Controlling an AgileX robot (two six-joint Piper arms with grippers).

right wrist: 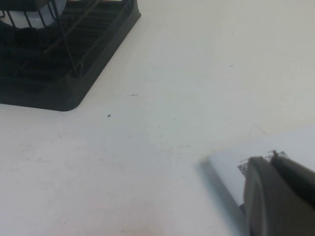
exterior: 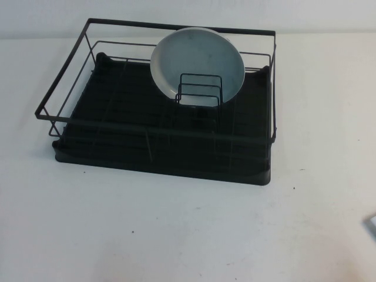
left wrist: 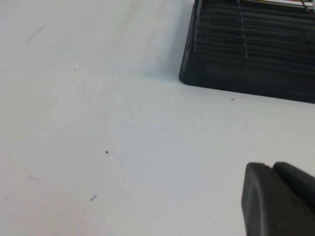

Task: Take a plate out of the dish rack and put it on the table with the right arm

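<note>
The pale grey-blue plate [exterior: 198, 59] stands on edge in the black wire dish rack [exterior: 117, 123], leaning behind the small upright dividers [exterior: 200, 89] at the rack's back right. Neither arm shows in the high view. In the right wrist view my right gripper [right wrist: 269, 160] is shut and empty, low over the white table [exterior: 176, 235], well away from the rack's corner [right wrist: 64, 93]; a sliver of the plate [right wrist: 19, 18] shows behind the wires. My left gripper [left wrist: 270, 166] is also shut and empty over bare table, short of the rack's corner [left wrist: 251, 54].
A white card with a dark printed mark [right wrist: 295, 145] lies on the table under the right gripper; its corner shows at the high view's right edge [exterior: 371, 226]. White table runs in front of the rack and to both sides.
</note>
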